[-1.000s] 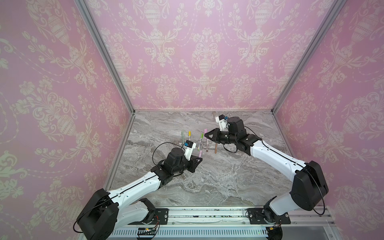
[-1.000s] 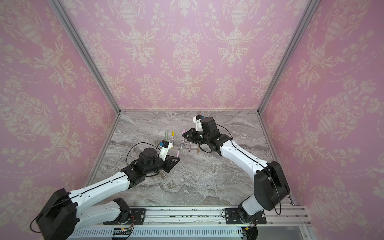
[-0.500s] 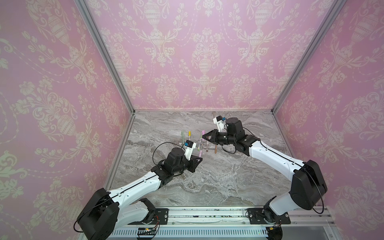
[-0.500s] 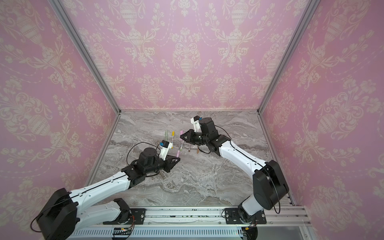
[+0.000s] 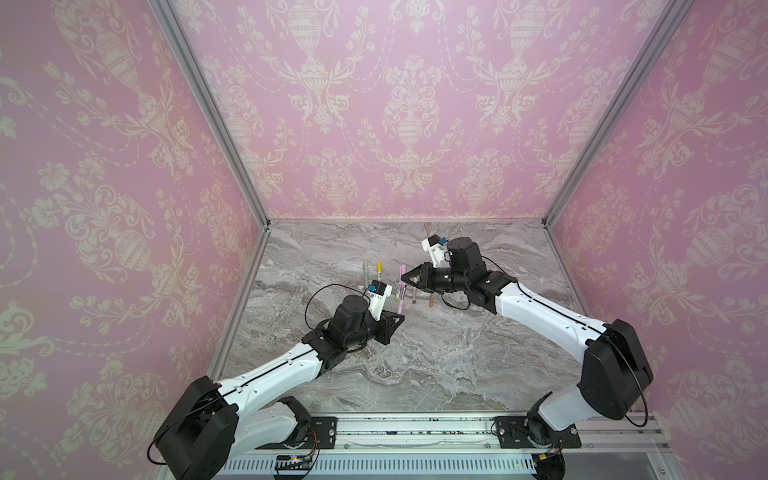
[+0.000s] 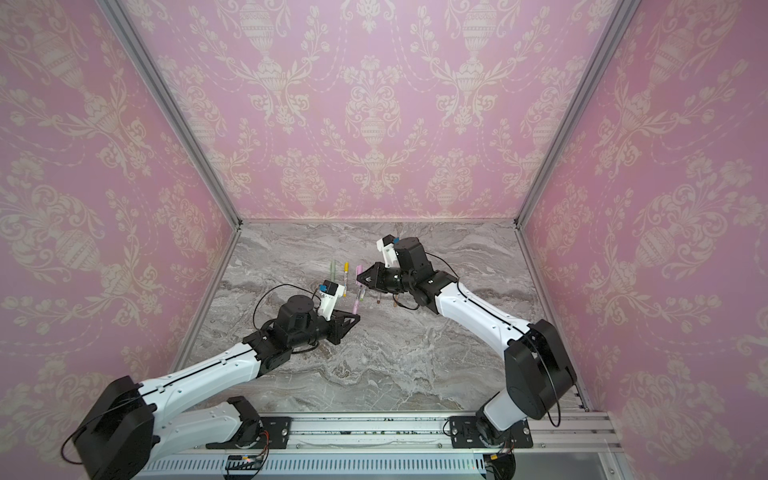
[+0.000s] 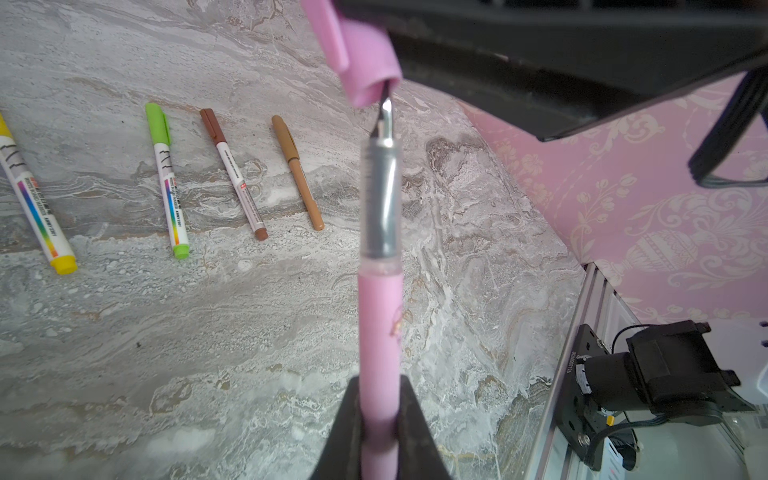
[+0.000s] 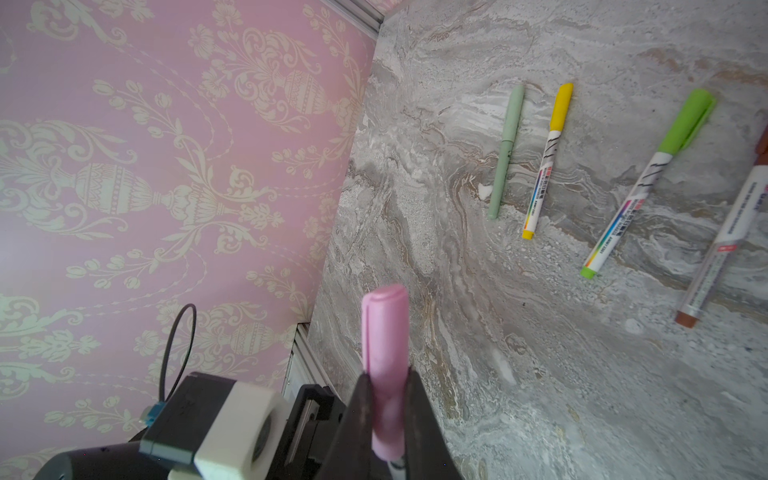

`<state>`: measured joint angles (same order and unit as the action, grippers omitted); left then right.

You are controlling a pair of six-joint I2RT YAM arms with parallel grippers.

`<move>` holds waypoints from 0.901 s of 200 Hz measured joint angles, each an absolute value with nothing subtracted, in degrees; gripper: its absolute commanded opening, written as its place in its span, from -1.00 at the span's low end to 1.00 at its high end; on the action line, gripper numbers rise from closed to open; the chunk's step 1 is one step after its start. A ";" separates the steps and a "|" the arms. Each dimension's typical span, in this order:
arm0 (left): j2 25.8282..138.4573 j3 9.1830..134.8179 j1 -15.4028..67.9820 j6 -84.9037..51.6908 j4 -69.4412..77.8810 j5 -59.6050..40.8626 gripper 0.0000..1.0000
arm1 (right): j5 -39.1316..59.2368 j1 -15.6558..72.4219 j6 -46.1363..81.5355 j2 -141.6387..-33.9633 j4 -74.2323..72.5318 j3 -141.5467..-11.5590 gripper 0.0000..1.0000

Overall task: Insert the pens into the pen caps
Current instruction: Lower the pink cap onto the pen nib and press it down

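Left wrist, pink pen (image 7: pixel 380 316), silver-necked, dark-tipped

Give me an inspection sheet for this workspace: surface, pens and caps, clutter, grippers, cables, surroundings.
Surface: grey marbled tabletop, no spills seen.
Job's things: five capped pens lie in a row: sage green pen, yellow pen, lime pen, brown pen, tan pen. The pink pen is held off the table, its nib at the mouth of the pink cap.
Clutter: nothing seen.
Grippers: left gripper shut on the pink pen; right gripper shut on the pink cap.
Cables: black cable loops at the left wrist, above the table.
Surroundings: pink patterned walls, metal frame post, front rail.
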<state>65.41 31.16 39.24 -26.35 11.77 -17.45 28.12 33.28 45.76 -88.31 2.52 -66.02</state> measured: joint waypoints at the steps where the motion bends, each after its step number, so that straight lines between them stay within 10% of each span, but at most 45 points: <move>1: 65.41 31.16 39.24 -26.35 11.77 -17.45 -1.00 | 28.12 33.30 45.69 -88.31 2.55 -66.02 -1.00; 180: 65.34 31.16 39.24 -26.41 10.68 -15.77 -1.00 | 21.76 36.91 41.93 -88.25 2.59 -65.58 -1.00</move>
